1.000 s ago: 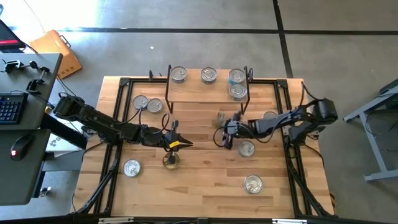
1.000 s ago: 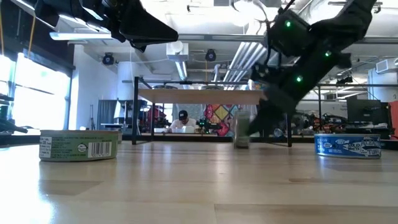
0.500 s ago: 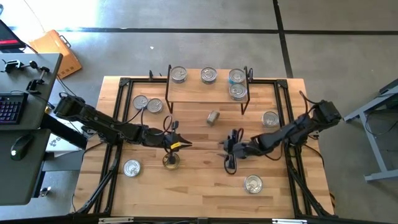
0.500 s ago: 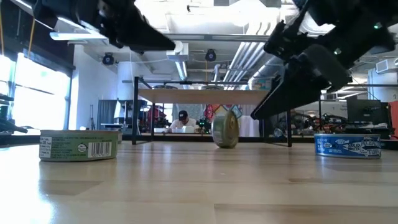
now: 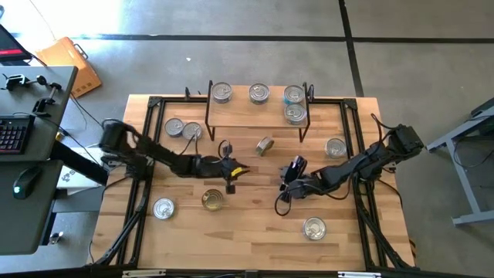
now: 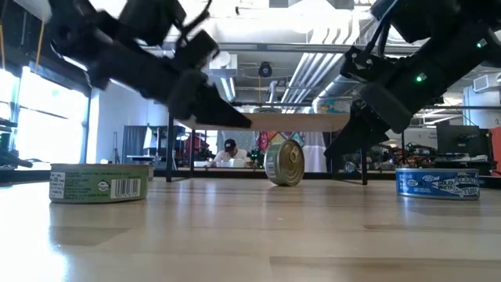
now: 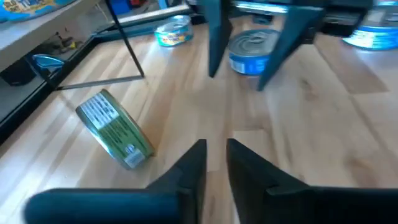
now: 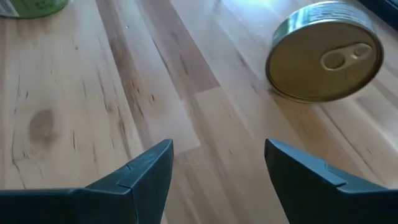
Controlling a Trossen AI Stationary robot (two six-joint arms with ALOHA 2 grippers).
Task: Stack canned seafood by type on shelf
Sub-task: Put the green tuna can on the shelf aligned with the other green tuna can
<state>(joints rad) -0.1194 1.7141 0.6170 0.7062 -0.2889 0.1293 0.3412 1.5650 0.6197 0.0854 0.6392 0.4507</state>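
A gold-lidded tin with a green label point(image 5: 265, 145) stands tilted on its rim on the table in front of the shelf point(image 5: 258, 116); its lid shows in the right wrist view point(image 8: 323, 53) and its side in the left wrist view point(image 7: 115, 130). My right gripper point(image 5: 294, 166) point(image 8: 217, 146) is open, a short way to the tin's right and nearer, pointing at it. My left gripper point(image 5: 233, 173) point(image 7: 216, 143) hovers to the tin's left and nearer, its fingers together with only a slit between. The shelf top carries several silver-lidded tins point(image 5: 259, 93).
Loose tins lie flat on the table: two at the far left point(image 5: 183, 129), one at the right point(image 5: 335, 147), a gold one point(image 5: 212, 200) near my left gripper, one at the near left point(image 5: 163, 208), one at the near right point(image 5: 313, 228). A black frame point(image 5: 147, 154) runs along the table's sides.
The gold-lidded tin, blurred beside my right gripper a second ago, has settled on its rim and turned its lid toward the near edge. My right gripper drew back toward the near edge, then came partway back. My left gripper left the flat gold tin and moved right and farther.
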